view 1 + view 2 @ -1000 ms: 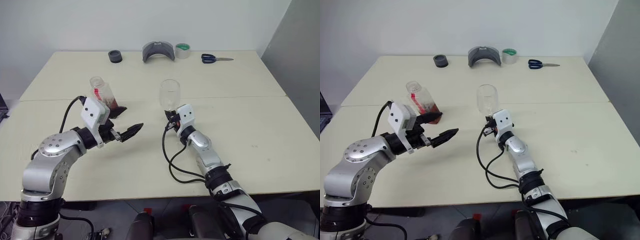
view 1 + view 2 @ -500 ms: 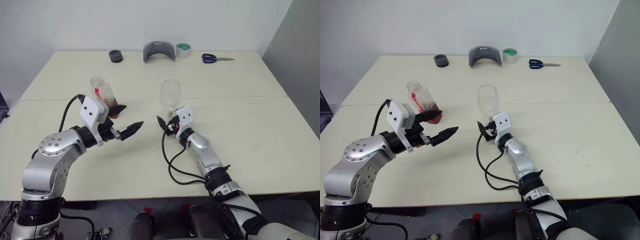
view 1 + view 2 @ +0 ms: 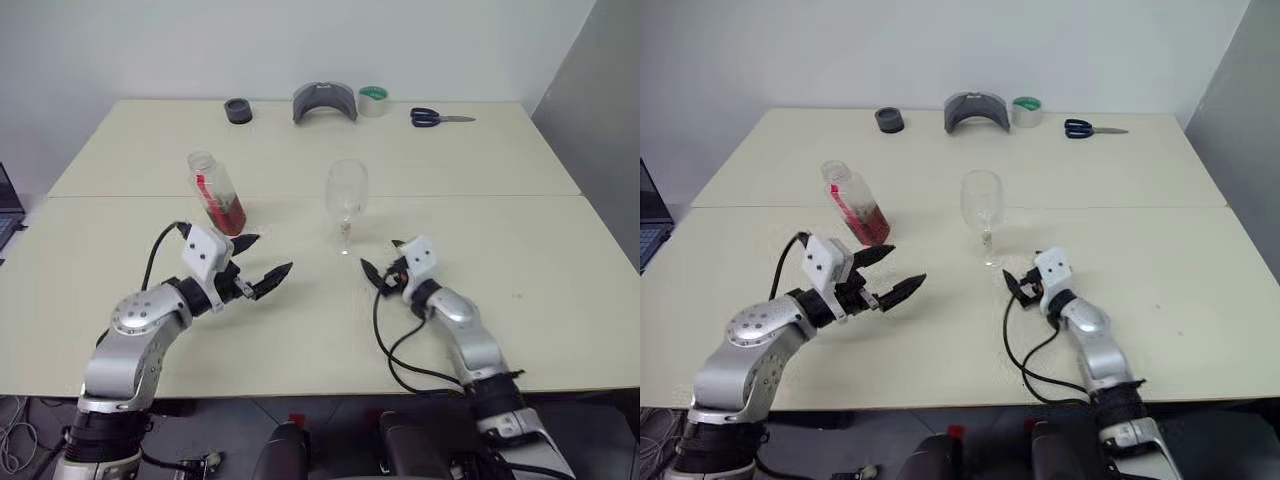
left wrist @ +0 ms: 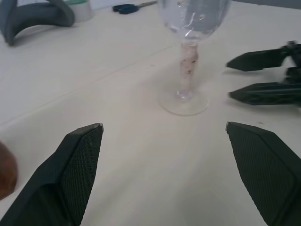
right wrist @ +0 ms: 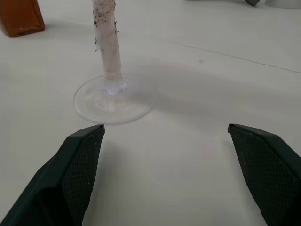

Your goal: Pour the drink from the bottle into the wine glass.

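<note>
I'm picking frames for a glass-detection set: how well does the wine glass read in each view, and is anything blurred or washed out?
Left eye view: wine glass sharp but faint, nearly blending into the pale table, soft shadow at its foot. Left wrist view: stem crisp, bowl cropped at the frame edge, own fingers sharp. Right wrist view: foot clear, low contrast against the table; even lighting, no strong glare.
</note>
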### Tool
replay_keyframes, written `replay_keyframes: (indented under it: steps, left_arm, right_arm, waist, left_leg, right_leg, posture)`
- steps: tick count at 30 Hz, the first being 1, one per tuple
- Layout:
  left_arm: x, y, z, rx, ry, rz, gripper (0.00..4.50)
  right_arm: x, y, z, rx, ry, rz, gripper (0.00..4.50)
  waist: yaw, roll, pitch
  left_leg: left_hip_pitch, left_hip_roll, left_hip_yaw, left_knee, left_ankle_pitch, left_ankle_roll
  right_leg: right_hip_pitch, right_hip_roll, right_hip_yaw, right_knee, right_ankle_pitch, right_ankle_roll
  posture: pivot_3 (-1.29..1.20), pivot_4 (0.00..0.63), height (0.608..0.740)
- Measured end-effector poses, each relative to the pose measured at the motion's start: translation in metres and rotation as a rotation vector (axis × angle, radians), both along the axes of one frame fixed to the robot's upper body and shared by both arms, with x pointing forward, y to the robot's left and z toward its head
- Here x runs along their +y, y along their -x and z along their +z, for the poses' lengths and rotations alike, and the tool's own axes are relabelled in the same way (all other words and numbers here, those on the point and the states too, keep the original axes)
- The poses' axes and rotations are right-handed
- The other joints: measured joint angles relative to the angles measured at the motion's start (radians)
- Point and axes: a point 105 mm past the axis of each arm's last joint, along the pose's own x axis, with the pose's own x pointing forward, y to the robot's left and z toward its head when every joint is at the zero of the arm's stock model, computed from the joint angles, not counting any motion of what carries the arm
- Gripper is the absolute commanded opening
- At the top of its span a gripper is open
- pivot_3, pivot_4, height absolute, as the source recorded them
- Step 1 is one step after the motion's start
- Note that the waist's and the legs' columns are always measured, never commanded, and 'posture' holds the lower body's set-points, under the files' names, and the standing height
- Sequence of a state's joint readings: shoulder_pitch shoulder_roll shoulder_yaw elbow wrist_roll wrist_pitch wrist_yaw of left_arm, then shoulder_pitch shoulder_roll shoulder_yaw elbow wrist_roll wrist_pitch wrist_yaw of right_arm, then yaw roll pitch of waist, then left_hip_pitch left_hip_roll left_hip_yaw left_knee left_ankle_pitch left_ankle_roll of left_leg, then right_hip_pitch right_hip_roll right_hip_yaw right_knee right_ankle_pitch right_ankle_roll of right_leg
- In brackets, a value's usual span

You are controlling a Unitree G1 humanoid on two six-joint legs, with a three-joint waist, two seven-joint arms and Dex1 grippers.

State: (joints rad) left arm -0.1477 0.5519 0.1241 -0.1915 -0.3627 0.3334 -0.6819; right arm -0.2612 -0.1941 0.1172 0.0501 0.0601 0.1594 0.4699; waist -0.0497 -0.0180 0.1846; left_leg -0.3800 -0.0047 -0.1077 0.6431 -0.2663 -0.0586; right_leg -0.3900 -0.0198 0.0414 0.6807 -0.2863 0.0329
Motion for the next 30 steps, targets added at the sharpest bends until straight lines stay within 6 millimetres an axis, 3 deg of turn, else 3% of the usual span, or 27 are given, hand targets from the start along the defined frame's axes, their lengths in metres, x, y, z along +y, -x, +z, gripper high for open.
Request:
replay_keyframes:
  steps: [4, 6, 9, 16, 30]
  left_arm:
    - [0.02, -0.007, -0.018, 0.026, 0.0, 0.115, 4.5]
    - [0.034, -0.011, -0.022, 0.021, -0.002, 0.182, 4.5]
    - [0.05, -0.017, -0.024, 0.017, 0.012, 0.261, 4.5]
    - [0.069, -0.037, -0.024, 0.012, 0.038, 0.33, 4.5]
    - [0.08, -0.07, -0.006, -0.081, -0.006, 0.33, 4.5]
  right_arm:
    - [0.002, 0.031, 0.014, -0.007, 0.015, 0.106, 4.47]
    - [0.007, 0.045, 0.032, -0.032, -0.009, 0.168, 4.47]
    - [0.015, 0.059, 0.053, -0.061, -0.042, 0.239, 4.47]
    - [0.026, 0.086, 0.072, -0.037, -0.047, 0.426, 4.47]
    - [0.039, 0.088, 0.082, -0.069, -0.005, 0.484, 4.47]
  waist:
    - [-0.002, 0.0, 0.0]
    - [-0.002, 0.0, 0.0]
    - [0.002, 0.0, 0.0]
    - [0.014, -0.001, 0.0]
    - [0.016, -0.001, 0.0]
  left_leg:
    - [0.0, 0.001, 0.0, 0.0, 0.0, 0.0]
    - [0.0, 0.001, -0.001, 0.0, 0.0, 0.0]
    - [0.0, 0.0, -0.001, 0.0, 0.0, 0.0]
    - [-0.001, -0.001, -0.001, 0.001, 0.0, 0.0]
    - [-0.001, -0.001, -0.001, 0.001, 0.0, 0.0]
  right_leg:
    - [0.0, 0.0, 0.0, 0.0, 0.0, 0.0]
    - [0.0, 0.0, -0.001, 0.0, 0.0, 0.0]
    - [0.001, 0.0, -0.002, 0.0, 0.0, 0.0]
    - [0.001, 0.0, -0.002, -0.001, 0.0, 0.0]
    - [0.0, 0.0, -0.002, -0.001, 0.0, 0.001]
  posture:
    - [0.0, 0.15, 0.74]
    - [0.0, 0.15, 0.74]
    - [0.0, 0.15, 0.74]
    - [0.0, 0.15, 0.74]
    - [0.0, 0.15, 0.74]
